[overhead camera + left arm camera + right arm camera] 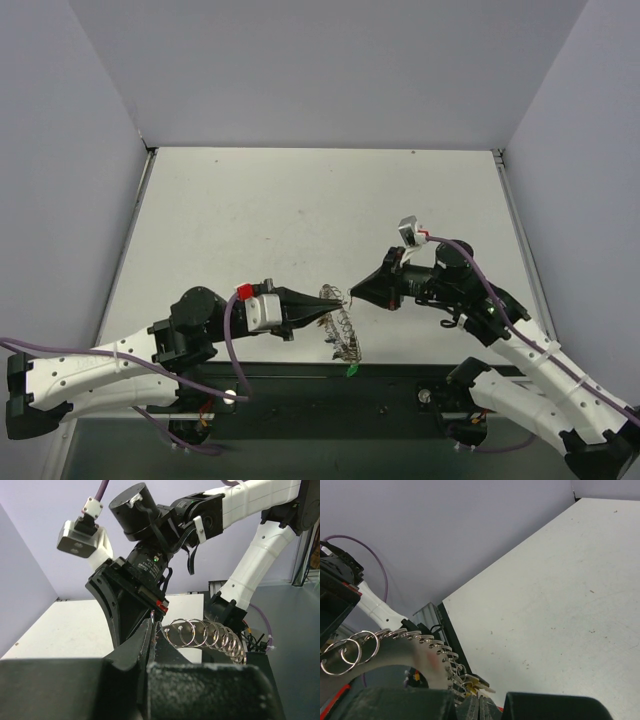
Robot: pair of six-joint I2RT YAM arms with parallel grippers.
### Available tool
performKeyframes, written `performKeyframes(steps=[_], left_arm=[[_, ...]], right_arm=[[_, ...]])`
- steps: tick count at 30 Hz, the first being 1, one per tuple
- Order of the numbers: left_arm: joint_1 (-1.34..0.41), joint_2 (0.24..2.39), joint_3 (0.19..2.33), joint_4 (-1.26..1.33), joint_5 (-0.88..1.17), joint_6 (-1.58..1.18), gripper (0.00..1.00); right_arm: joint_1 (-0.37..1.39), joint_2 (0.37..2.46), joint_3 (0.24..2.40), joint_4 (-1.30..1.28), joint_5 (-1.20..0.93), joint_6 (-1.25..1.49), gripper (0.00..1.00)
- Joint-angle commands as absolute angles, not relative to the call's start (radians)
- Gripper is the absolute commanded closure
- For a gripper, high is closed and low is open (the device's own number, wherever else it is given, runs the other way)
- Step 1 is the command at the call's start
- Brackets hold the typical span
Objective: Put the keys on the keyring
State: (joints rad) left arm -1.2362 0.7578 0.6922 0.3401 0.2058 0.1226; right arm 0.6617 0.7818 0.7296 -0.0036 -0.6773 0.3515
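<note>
The keyring point(341, 325) is a silvery band fringed with many small loops, held in the air above the table's near edge. My left gripper point(322, 311) is shut on its upper end; in the left wrist view its jaws point(151, 626) are pressed together, and the loops point(210, 636) trail off to the right. My right gripper point(352, 291) is shut, its tip holding a small key just clear of the ring, facing the left gripper. In the right wrist view the closed fingertips point(479, 706) sit beside the keyring point(422, 652) and a cluster of keys point(474, 682), one yellow. A green key point(351, 369) hangs at the ring's lower end.
The white table point(320, 210) stretches away behind the grippers, walled in grey on three sides. A black rail point(330, 385) runs along the near edge under the hanging ring. The two arms nearly touch at their tips.
</note>
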Motion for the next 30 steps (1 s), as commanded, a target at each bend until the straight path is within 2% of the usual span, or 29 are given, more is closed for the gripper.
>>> performKeyframes(steps=[1, 18, 30], left_arm=[[-1.238, 0.744, 0.707, 0.393, 0.170, 0.127, 1.00], [-1.238, 0.742, 0.678, 0.342, 0.077, 0.140, 1.00], [-1.236, 0.768, 0.680, 0.360, 0.060, 0.129, 1.00]], right_arm=[[0.660, 0.750, 0.818, -0.063, -0.650, 0.284, 1.00], [0.660, 0.692, 0.936, -0.126, -0.776, 0.241, 1.00], [0.663, 0.712, 0.922, -0.011, -0.850, 0.318, 1.00]])
